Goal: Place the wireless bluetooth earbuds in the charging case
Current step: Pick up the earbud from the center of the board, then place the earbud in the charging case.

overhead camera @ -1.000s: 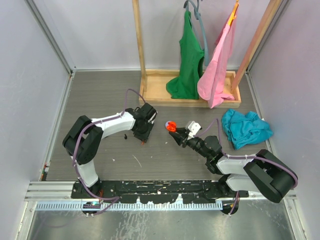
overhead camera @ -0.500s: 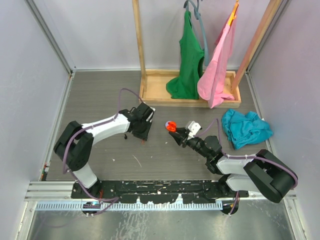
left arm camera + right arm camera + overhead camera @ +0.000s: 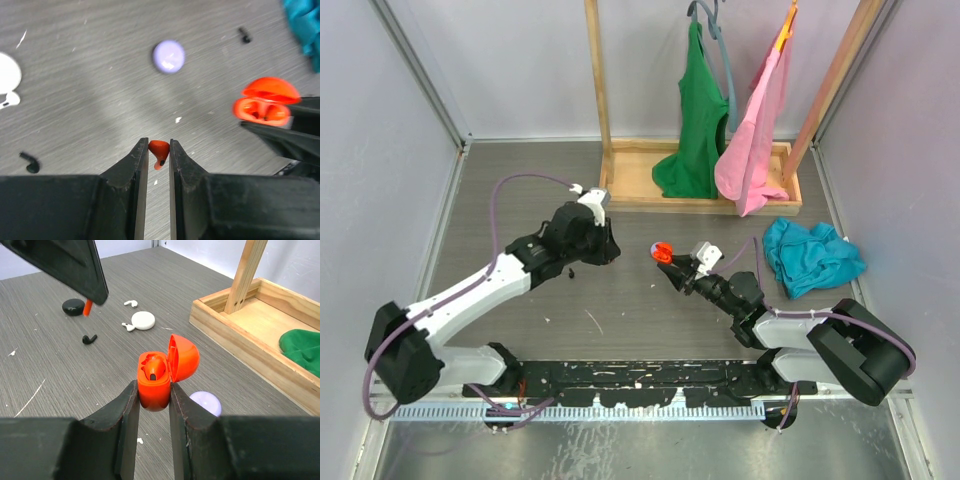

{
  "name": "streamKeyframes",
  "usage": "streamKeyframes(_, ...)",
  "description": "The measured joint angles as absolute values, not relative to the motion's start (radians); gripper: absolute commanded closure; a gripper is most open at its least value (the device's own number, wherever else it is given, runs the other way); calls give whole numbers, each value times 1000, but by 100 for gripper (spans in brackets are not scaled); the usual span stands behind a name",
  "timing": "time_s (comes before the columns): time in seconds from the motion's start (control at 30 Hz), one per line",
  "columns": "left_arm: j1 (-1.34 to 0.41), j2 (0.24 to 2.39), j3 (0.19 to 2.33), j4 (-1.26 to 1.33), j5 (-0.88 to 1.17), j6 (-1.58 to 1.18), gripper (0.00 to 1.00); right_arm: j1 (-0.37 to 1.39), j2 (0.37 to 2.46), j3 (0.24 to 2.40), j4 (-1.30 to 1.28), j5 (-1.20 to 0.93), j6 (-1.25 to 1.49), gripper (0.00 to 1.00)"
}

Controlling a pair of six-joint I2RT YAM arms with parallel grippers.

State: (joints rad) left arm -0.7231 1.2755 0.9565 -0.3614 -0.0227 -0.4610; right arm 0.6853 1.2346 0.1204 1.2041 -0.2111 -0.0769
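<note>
**Top external view.** The left hand [image 3: 603, 245] hangs over the table [image 3: 520, 190]. Its fingers are hidden under its own body, so its grip cannot be told from here. The right hand [image 3: 670, 263] is clenched on the red charging case [image 3: 662, 251], which sits at its fingertips, well apart from the left hand and off to that hand's right. A wooden rack [image 3: 620, 190] stands beyond both hands. A teal cloth [image 3: 813, 256] lies to the right of the right hand.

**Left wrist view.** The left hand [image 3: 159, 145] is clenched on a red earbud [image 3: 159, 150], pinched between the two fingertips with its stem pointing down. Ahead and to the right, the charging case [image 3: 265, 102] stands with its lid open, held by the right hand's dark fingers [image 3: 290, 142]. A lilac disc [image 3: 169, 56] lies on the table straight ahead of the fingertips. A black earbud [image 3: 29, 162] lies to their left.

**Right wrist view.** The right hand [image 3: 153, 392] grips the charging case [image 3: 154, 389] by its lower body, with the lid tipped open to the right. A lilac disc [image 3: 205, 402] lies just right of its fingertips. Ahead and to the left, the left hand's fingers [image 3: 75, 265] hold the red earbud [image 3: 88, 306] above the table. A white disc [image 3: 143, 320] lies ahead of the case, a black disc [image 3: 73, 305] further left.
</note>
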Motion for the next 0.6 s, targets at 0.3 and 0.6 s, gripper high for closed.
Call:
streamKeyframes(0.3,-782,1136,875,-136,-30,-558,88,685,1238,120,1224,-215,-72,99)
streamKeyframes(0.6,-854,1155,793,95,-59,-632,88,685,1238,120,1242,-223,-65,99)
